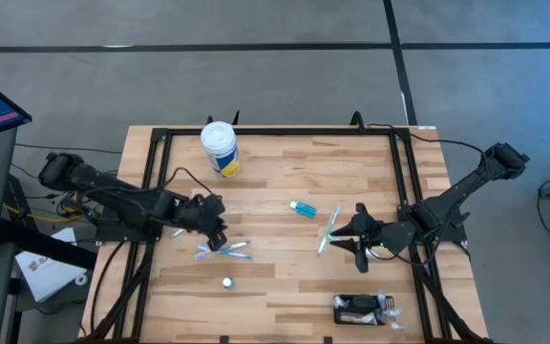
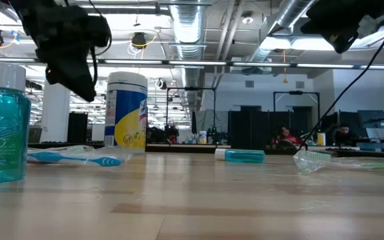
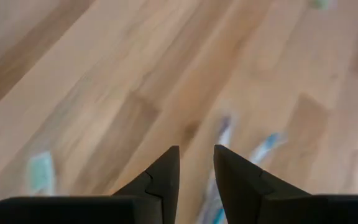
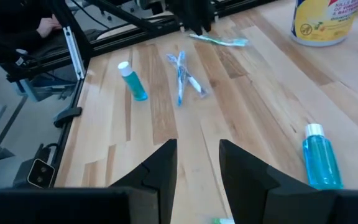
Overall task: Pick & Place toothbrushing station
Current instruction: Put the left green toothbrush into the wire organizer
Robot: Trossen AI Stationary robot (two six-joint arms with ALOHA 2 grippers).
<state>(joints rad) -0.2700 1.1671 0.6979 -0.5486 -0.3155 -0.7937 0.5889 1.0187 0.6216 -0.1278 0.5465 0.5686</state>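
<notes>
Both sets of jaws are parted and hold nothing. The toothbrushing station (image 1: 361,308) lies apart from the right gripper (image 1: 349,232), toward the bench's (image 1: 285,172) near edge. Swing there and straddle its short width squarely.

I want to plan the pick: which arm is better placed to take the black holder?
Probably the right. The holder lies at the table's front edge on the right side, close to the right end effector. The left end effector hovers over toothbrushes, farther away.

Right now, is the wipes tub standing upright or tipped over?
Upright. The tub stands on its base on the table in the low view, and the high view shows its round white lid facing up.
</notes>
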